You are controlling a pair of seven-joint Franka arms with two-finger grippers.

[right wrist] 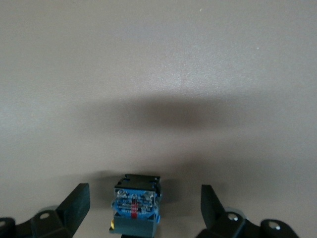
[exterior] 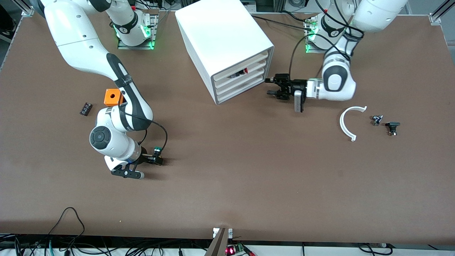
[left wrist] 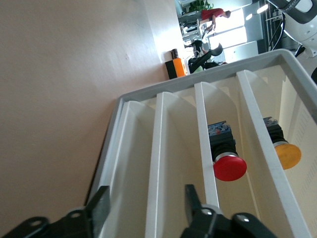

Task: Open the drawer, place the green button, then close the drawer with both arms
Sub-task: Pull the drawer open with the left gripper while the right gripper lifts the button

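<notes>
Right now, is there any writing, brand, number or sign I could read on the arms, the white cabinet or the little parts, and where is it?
None can be read.
Round mark on the right arm's base: too small to read.
Round mark on the left arm's base: too small to read.
Red patch on the button's blue base: blurred, no letters show.
Cabinet, its red-capped part and yellow-capped part: no text visible.

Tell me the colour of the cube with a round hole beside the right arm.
Orange. The small plastic cube shows best in the front view.
</notes>
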